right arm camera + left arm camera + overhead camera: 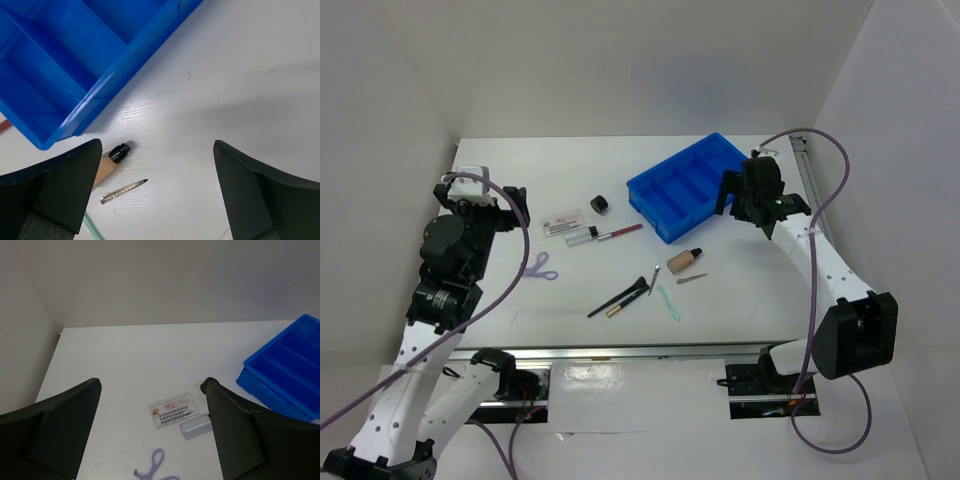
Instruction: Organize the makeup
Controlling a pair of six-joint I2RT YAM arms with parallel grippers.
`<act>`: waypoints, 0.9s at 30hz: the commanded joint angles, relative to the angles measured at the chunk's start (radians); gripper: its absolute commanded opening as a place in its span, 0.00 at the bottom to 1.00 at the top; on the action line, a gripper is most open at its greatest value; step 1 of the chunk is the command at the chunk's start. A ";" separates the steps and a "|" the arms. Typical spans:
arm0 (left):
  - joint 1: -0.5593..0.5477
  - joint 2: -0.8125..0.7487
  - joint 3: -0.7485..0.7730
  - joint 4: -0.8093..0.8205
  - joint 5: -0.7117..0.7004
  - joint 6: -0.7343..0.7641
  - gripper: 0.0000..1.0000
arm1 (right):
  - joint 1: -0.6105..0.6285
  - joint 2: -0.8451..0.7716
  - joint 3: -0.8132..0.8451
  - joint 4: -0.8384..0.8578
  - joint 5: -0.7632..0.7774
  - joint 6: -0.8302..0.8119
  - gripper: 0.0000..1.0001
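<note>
The makeup lies loose on the white table: black pot [599, 206], white card [563, 221], clear tube [582, 237], red pencil [620, 232], beige bottle [685, 260], black brushes [618, 298], teal tool [668, 303], lilac scissors [541, 267]. My left gripper [510, 208] hovers open at the left. Its wrist view shows the open gripper [152, 385] above the card [172, 410], tube [195, 427] and scissors [155, 465]. My right gripper [740, 205] hangs open beside the tray. From its wrist, that gripper [157, 147] is empty, with the bottle [111, 162] by its left finger.
The blue divided tray [685, 185] stands at the back right with nothing visible in its compartments; its wall [115, 82] fills the upper left of the right wrist view. A thin metal clip [124, 190] lies near the bottle. White walls enclose the table.
</note>
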 commanded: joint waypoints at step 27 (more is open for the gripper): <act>-0.010 0.268 0.266 -0.441 -0.124 -0.249 1.00 | 0.220 0.136 -0.118 0.001 -0.178 0.494 0.99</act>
